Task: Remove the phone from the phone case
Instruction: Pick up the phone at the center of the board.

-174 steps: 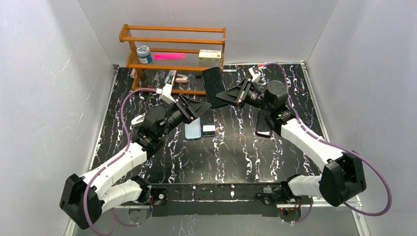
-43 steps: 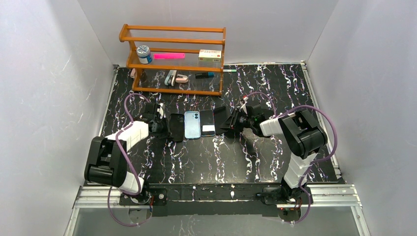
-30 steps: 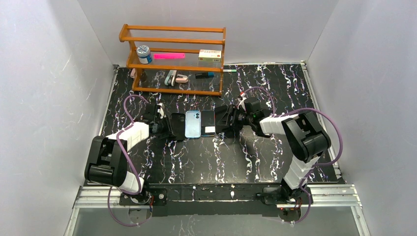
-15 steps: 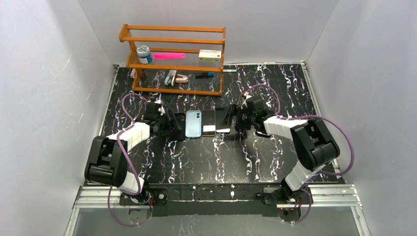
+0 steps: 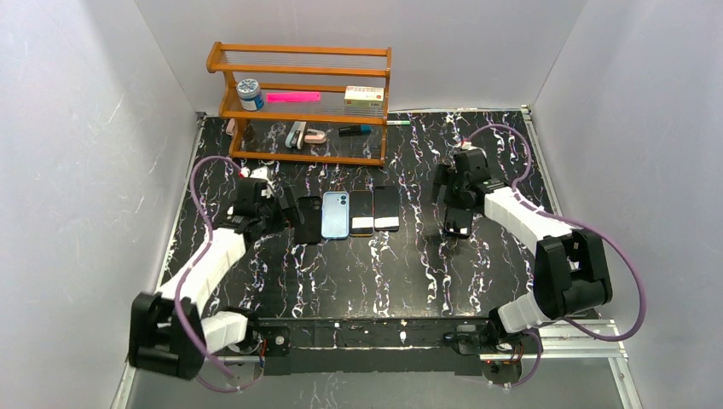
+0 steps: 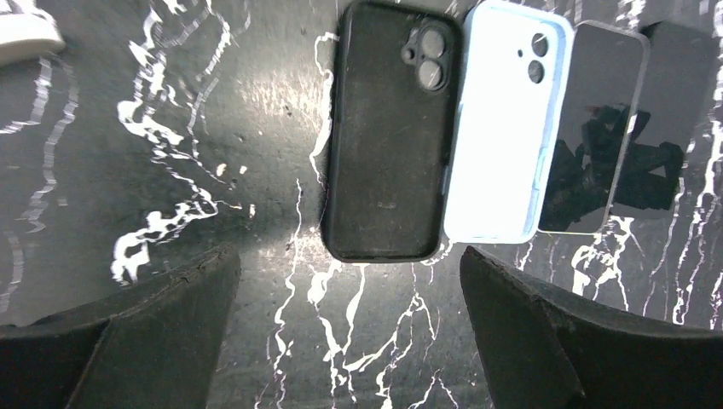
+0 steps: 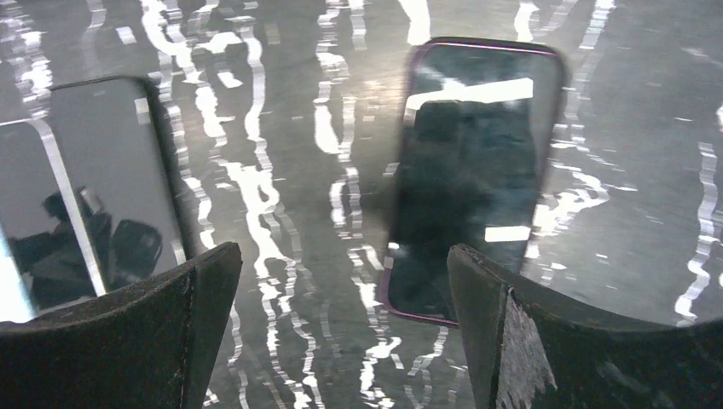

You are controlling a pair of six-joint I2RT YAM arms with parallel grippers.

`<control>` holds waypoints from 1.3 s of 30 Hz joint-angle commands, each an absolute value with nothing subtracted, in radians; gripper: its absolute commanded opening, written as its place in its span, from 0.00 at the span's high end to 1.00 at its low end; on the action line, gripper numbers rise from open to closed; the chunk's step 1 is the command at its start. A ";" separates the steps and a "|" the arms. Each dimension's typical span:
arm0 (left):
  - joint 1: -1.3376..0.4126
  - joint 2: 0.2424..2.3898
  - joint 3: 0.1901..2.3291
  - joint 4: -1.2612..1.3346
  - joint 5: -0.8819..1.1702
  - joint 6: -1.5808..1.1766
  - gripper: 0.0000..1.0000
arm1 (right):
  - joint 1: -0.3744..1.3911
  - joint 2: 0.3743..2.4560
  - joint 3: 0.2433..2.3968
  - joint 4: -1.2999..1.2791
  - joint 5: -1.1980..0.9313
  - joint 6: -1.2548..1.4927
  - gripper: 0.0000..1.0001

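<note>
An empty black phone case lies flat at the left end of a row on the marble table. To its right are a light blue case and two dark bare phones. My left gripper is open, just left of the black case, touching nothing. My right gripper is open over bare table. A phone in a purple-rimmed case lies just ahead of its right finger; the rightmost bare phone is to its left.
A wooden rack stands at the back left with a jar, a pink strip, a box and small items on its shelves. A pen lies beside it. White walls close in both sides.
Both grippers have opened. The left let go of the black case and drew back left. The right left a dark phone at the row's right end and swung right toward the purple-rimmed phone.
</note>
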State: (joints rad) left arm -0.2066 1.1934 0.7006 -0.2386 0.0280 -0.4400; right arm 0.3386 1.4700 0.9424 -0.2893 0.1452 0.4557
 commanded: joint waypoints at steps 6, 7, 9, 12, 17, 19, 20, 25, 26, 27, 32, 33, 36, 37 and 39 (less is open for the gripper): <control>-0.208 0.803 0.655 -0.328 -0.080 -0.282 0.02 | 0.206 1.619 1.095 -0.469 0.231 0.394 0.01; -0.209 0.779 0.653 -0.327 -0.088 -0.278 0.02 | 0.203 1.641 1.115 -0.479 0.229 0.397 0.01; -0.209 0.746 0.655 -0.322 -0.099 -0.260 0.02 | 0.198 1.676 1.147 -0.486 0.241 0.400 0.01; -0.209 0.719 0.643 -0.291 -0.128 -0.254 0.02 | 0.193 1.734 1.187 -0.498 0.236 0.403 0.01; -0.209 0.728 0.640 -0.274 -0.130 -0.254 0.02 | 0.190 1.811 1.257 -0.579 0.247 0.409 0.01; -0.209 0.730 0.638 -0.271 -0.126 -0.255 0.02 | 0.190 1.816 1.262 -0.607 0.247 0.415 0.01; -0.208 0.729 0.637 -0.270 -0.127 -0.256 0.02 | 0.189 1.816 1.261 -0.620 0.246 0.416 0.01; -0.209 0.732 0.635 -0.263 -0.121 -0.261 0.02 | 0.189 1.799 1.250 -0.696 0.226 0.420 0.01; -0.209 0.733 0.634 -0.262 -0.118 -0.261 0.02 | 0.189 1.795 1.244 -0.700 0.212 0.417 0.01; -0.209 0.735 0.634 -0.260 -0.113 -0.261 0.02 | 0.189 1.792 1.240 -0.702 0.200 0.415 0.01; -0.209 0.742 0.630 -0.252 -0.093 -0.259 0.02 | 0.189 1.807 1.233 -0.718 0.155 0.400 0.01; -0.209 0.743 0.630 -0.253 -0.092 -0.260 0.02 | 0.189 1.815 1.232 -0.720 0.157 0.402 0.01; -0.209 0.744 0.630 -0.252 -0.092 -0.261 0.02 | 0.189 1.837 1.230 -0.720 0.175 0.402 0.01; -0.209 0.745 0.630 -0.251 -0.089 -0.262 0.02 | 0.190 1.843 1.229 -0.720 0.175 0.396 0.01; -0.209 0.745 0.629 -0.248 -0.076 -0.261 0.02 | 0.189 1.852 1.227 -0.715 0.175 0.385 0.01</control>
State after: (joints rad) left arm -0.2066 0.7483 0.6323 -0.2657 -0.0925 -0.2691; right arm 0.1955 1.8290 1.2213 -0.6907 0.1734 0.4091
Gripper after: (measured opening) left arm 0.981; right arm 0.985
